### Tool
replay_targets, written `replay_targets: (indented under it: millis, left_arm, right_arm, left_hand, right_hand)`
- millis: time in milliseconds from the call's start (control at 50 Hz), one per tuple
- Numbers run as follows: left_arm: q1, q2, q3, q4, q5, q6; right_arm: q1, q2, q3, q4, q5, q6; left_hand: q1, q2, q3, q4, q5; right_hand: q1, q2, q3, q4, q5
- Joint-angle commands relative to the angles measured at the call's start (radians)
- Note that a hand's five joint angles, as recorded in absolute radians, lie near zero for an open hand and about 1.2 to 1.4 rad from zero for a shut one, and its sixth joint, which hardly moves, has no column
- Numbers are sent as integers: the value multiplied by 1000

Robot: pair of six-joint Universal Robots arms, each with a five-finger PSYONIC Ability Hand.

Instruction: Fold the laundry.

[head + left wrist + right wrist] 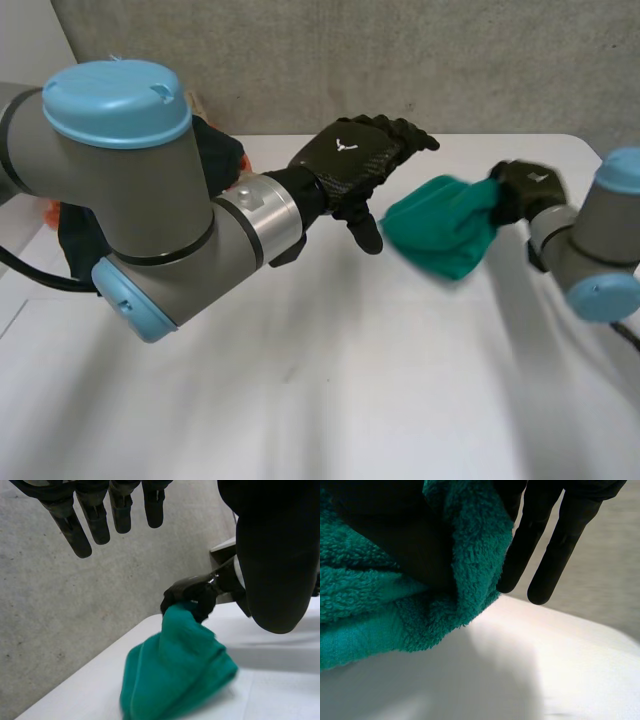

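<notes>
Off the left arm (130, 200), the left hand (350, 160) hangs loose-fingered and empty beside the towel (440, 230) clutched in the right hand (525, 190).

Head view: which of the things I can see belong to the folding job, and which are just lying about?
Job:
green towel, bunched
right hand, shut on one end of it
left hand, open beside it, not touching

Lying about:
dark cloth behind the left arm, possibly laundry waiting its turn
</notes>
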Motion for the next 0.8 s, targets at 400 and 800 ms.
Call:
replay_targets:
  millis: [400, 800]
  left_arm:
    - [9, 5, -3, 1, -2, 1]
    - [190, 64, 2, 82, -316, 12]
  right_arm:
    - [-318, 491, -839, 256, 60, -59]
    - [-160, -208, 199, -205, -91, -512]
  left_hand:
    - [7, -2, -8, 3, -22]
    - [4, -5, -11, 0, -25]
  right_hand:
    - [-677, -931, -1008, -1023, -996]
    - [-677, -931, -1008, -1023, -996]
